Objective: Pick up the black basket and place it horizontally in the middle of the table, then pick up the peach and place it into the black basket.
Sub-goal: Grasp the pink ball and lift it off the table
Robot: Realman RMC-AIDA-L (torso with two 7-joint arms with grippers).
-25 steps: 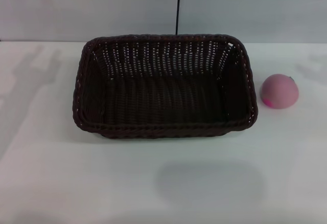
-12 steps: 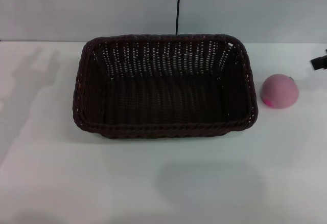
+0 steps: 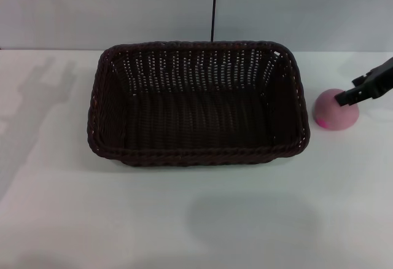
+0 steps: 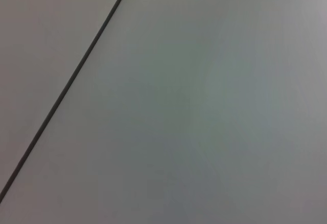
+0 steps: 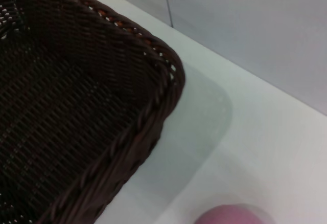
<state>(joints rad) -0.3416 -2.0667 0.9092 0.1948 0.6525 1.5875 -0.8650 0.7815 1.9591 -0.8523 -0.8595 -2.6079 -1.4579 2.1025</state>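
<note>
The black basket (image 3: 196, 157) stands lengthwise across the middle of the white table (image 3: 184, 226), open side up and empty. The peach (image 3: 331, 116) lies on the table just right of the basket, pale pink with a magenta patch. My right gripper (image 3: 350, 96) reaches in from the right edge, its dark tip over the peach's upper right side. The right wrist view shows the basket's corner (image 5: 153, 81) and the top of the peach (image 5: 230, 217) at the picture's edge. My left gripper is out of view.
A grey wall with a thin dark vertical line (image 3: 214, 8) runs behind the table. The left wrist view shows only that wall and line (image 4: 66, 88). An arm's shadow (image 3: 37, 91) falls on the table's left part.
My right gripper has come into the head view from the right edge and moved left and down to the peach. The basket and the peach have not moved.
</note>
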